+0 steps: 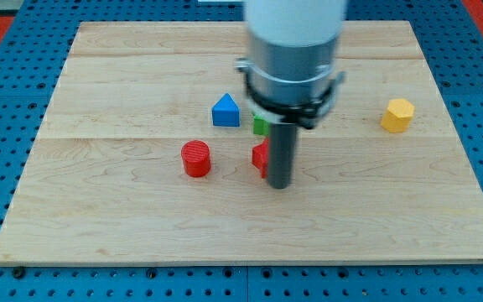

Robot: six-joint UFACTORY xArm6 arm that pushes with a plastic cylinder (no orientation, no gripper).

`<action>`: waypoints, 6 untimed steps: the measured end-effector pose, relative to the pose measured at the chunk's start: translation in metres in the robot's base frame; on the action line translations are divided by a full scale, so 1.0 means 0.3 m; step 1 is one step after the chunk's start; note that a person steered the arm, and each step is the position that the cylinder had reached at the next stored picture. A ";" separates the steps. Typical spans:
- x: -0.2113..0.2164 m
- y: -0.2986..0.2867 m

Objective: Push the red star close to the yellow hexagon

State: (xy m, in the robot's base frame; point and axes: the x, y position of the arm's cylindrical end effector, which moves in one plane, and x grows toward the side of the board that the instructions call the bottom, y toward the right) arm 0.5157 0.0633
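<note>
The red star (260,157) lies near the middle of the wooden board, mostly hidden behind my rod. My tip (280,185) rests on the board at the star's right side, touching or almost touching it. The yellow hexagon (397,115) sits far off toward the view's right, a little higher in the view than the star. The arm's grey and white body (293,50) hangs over the board's upper middle.
A red cylinder (196,158) stands left of the star. A blue triangular block (225,111) sits up and left of the star. A green block (260,126) shows partly behind the arm. The board's edge (250,262) meets a blue perforated surface.
</note>
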 end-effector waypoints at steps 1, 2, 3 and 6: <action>0.064 -0.012; 0.160 -0.197; 0.041 -0.196; -0.135 0.124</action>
State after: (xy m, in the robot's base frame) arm 0.4751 0.1005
